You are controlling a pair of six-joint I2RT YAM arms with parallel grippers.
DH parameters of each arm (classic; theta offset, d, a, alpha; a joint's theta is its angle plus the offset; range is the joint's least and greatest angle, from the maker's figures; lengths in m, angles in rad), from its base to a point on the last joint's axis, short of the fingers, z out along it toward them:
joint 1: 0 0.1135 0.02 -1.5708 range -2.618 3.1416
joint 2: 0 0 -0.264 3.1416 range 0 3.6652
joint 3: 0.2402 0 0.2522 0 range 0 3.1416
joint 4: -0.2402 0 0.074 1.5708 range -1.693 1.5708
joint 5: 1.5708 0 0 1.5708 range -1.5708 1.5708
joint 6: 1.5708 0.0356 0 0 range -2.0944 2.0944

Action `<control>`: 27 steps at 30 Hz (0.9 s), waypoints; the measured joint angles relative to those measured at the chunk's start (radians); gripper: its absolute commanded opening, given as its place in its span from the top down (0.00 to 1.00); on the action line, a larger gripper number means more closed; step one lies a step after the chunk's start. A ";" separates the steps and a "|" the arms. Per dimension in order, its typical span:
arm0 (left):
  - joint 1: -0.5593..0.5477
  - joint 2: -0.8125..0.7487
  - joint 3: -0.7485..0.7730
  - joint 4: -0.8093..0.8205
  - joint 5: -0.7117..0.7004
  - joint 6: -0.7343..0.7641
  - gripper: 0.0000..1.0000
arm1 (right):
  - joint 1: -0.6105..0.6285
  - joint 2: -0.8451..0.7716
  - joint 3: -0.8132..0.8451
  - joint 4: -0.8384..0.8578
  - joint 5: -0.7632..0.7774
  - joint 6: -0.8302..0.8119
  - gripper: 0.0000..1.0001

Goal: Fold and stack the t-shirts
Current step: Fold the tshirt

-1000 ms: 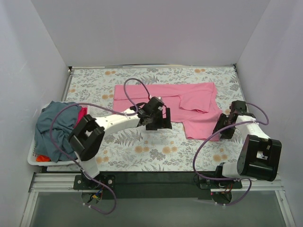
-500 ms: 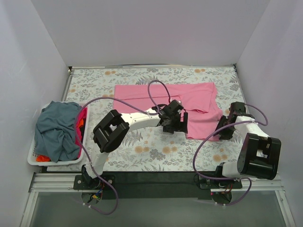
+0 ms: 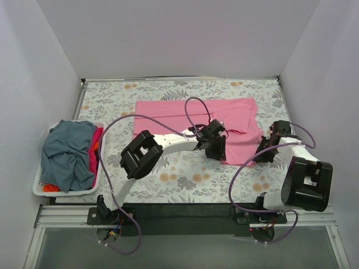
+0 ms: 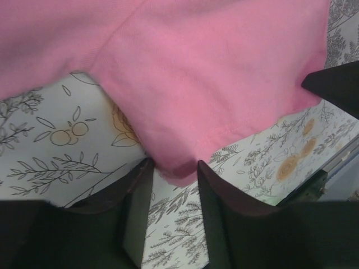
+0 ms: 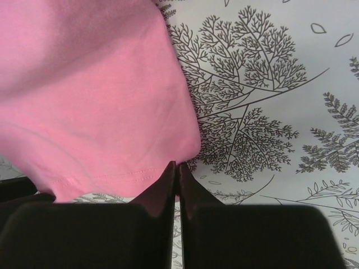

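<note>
A bright pink t-shirt (image 3: pixel 190 115) lies spread on the floral tablecloth, its right part hanging lower towards me. My left gripper (image 3: pixel 219 151) sits at the lower left corner of that hanging part. In the left wrist view the pink t-shirt (image 4: pixel 213 73) has its corner between the tips of the left gripper (image 4: pixel 174 168), whose jaws stand narrowly apart. My right gripper (image 3: pixel 261 152) is at the lower right corner. In the right wrist view the right gripper (image 5: pixel 176 164) is shut, pinching the hem of the pink t-shirt (image 5: pixel 84 95).
A white laundry basket (image 3: pixel 39 188) stands at the left table edge with a slate blue-grey t-shirt (image 3: pixel 64 154) heaped in it and a red one (image 3: pixel 96 147) at its side. White walls close in the table on three sides.
My left arm swung right along the pink shirt's near hem to its lower corner, and its jaws narrowed around it. The right gripper closed on the other corner.
</note>
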 measured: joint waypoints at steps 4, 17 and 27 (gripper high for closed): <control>-0.003 0.038 0.029 -0.001 0.025 -0.004 1.00 | 0.002 0.000 0.007 0.000 -0.024 0.001 0.99; 0.097 0.047 0.082 0.000 0.047 -0.006 1.00 | 0.034 0.087 0.364 -0.002 -0.176 -0.002 0.99; 0.282 0.054 0.284 0.027 0.070 0.034 1.00 | 0.074 0.355 0.697 0.089 -0.270 -0.008 0.99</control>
